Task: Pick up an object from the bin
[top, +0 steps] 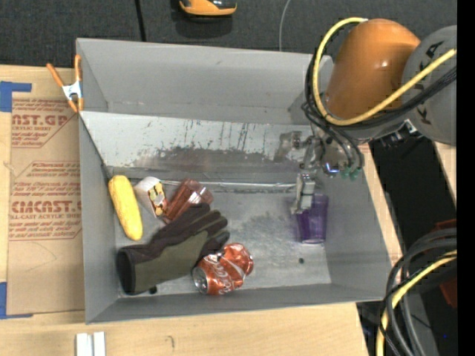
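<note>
**A:** Layout, biggest first?

**B:** Grey bin (223, 73). The arm comes in over the right wall. A dark glove (167, 254) lies across the front-left part of the floor, cuff toward the front-left corner. A yellow corn-cob-shaped thing (125, 208) runs along the left wall. A crushed red can (223, 268) is against the front wall, touching the glove. A brown-red packet (184, 199) sits just behind the glove. The smallest is a see-through purple container (312, 222), alone on the right side of the floor and well apart from the heap.

**A:** Gripper?

**B:** The gripper (306, 199) hangs over the right side of the floor, with its tip at the back end of the purple container. From this angle they overlap. I can't tell whether they touch.

**A:** Open or closed?

**B:** Can't tell. The wrist hardware hides it, so I'm not calling a grasp.

**A:** Which way does the container lie?

**B:** Its long axis runs back to front, roughly parallel to the right wall. Most of the body lies toward the front wall from the tip.

**A:** So what does the move turn on?

**B:** My read is a small offset toward the front wall, to centre on the body instead of its back end. Closing across the narrow side, left to right, looks best. Nothing nearby should get in the way.
</note>
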{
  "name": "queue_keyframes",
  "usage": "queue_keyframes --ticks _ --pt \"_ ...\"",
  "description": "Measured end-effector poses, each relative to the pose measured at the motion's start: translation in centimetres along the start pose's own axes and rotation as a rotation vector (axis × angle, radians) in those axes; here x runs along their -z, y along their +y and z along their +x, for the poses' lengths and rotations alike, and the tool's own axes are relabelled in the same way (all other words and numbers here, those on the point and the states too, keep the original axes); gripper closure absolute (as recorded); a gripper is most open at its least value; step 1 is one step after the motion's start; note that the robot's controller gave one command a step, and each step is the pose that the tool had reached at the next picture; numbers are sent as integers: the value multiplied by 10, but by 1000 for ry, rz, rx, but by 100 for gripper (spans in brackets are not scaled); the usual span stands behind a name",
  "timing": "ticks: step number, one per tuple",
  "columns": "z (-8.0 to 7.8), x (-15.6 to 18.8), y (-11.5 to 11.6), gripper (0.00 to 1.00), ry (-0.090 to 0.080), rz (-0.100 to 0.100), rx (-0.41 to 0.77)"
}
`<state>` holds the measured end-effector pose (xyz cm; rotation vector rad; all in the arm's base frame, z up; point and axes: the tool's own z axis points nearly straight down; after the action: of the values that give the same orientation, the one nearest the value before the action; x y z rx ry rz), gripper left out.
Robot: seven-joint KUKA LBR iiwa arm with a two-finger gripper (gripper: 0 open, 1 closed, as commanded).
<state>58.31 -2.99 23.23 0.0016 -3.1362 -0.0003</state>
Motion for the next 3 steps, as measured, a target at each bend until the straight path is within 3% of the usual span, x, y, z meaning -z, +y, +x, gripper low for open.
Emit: queue_keyframes --ticks 1,2,3 --pt "-1 5 0 0 -8 0 0" --pt "27 -39 -12 0 -11 1 95" --pt "61 -98 0 0 -10 0 52"
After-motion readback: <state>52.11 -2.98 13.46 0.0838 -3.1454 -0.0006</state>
